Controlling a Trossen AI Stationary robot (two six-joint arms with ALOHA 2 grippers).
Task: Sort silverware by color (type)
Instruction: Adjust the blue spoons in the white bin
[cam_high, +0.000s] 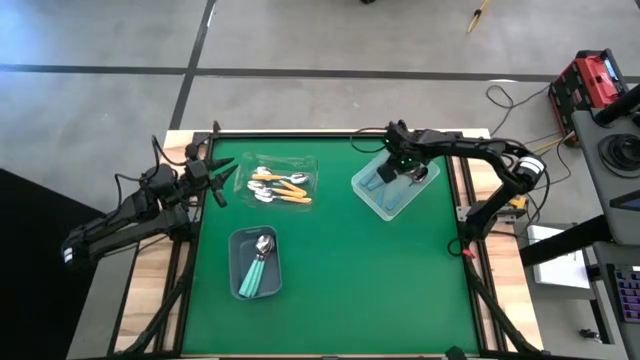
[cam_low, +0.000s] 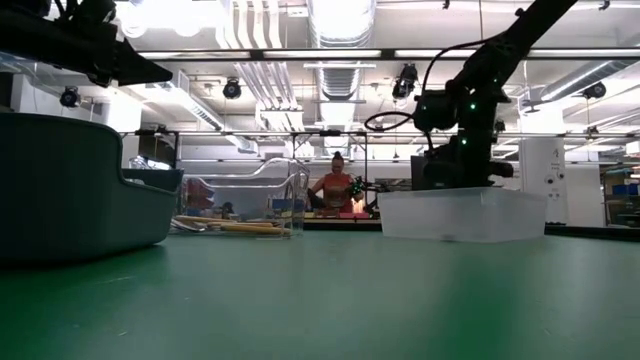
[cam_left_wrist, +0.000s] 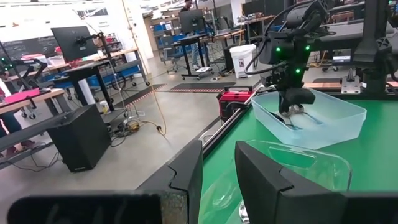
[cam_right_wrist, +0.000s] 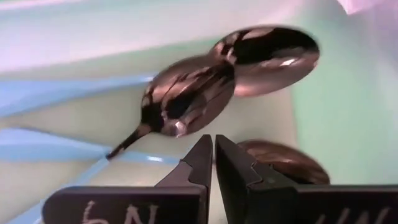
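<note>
Three spoon bowls (cam_right_wrist: 249, 68), handles mostly cut off, before narrow, empty right claw (cam_right_wrist: 213, 163).

White handwritten marks stand on the dark body of the right gripper (cam_right_wrist: 213, 155) in the right wrist view: one looks like a "6" followed by an "N", with more strokes at the far side cut off. Nothing else in any view carries writing that can be read.

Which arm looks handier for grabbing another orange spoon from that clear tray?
Probably the left. Its tool waits right beside the clear tray holding the orange spoons, while the right tool, shut, hangs inside the far bin.
</note>
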